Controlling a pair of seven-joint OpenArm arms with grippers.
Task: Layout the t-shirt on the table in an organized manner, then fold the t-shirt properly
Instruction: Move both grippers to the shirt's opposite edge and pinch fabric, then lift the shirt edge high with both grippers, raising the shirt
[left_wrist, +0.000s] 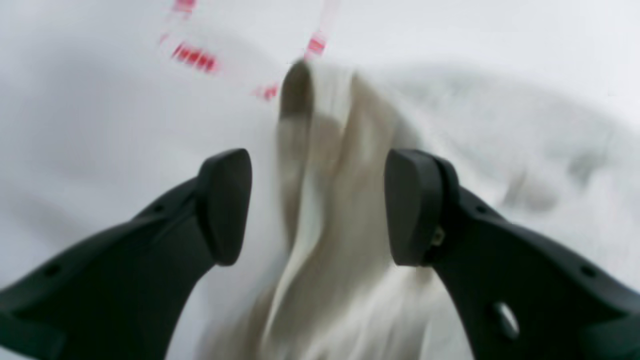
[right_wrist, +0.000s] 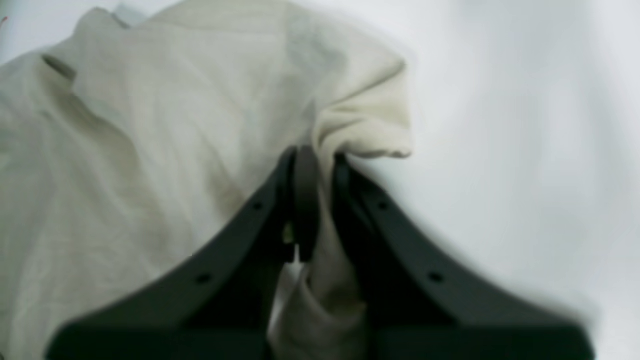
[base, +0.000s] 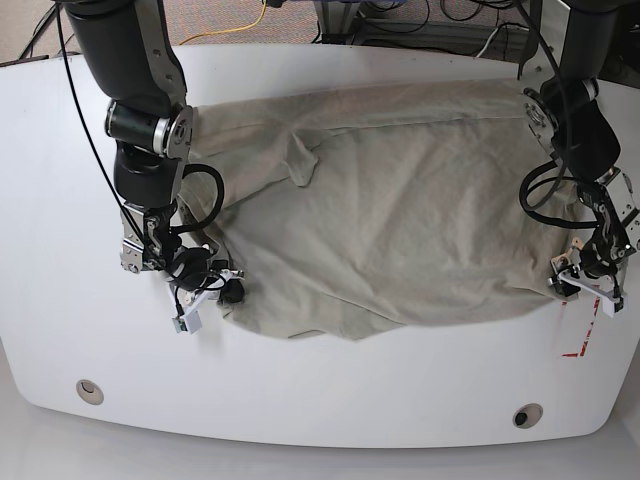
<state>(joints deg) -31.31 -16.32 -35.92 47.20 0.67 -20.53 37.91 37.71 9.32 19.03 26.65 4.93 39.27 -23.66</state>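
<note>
Even, bright, diffuse light with soft shadows. Both wrist views are blurred, the left one smeared by motion toward 12 o'clock. The base view is sharp, with mild sheen on the table (base: 330, 420).

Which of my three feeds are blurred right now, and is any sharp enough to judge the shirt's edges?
Left wrist view: heavy motion smear across the pale sage cotton t-shirt and the red tape marks. Right wrist view: soft focus, though the dark fingers pinching cloth are readable. Base view: sharp, evenly lit, mild sheen on the glossy white table; use it for edges.
</note>
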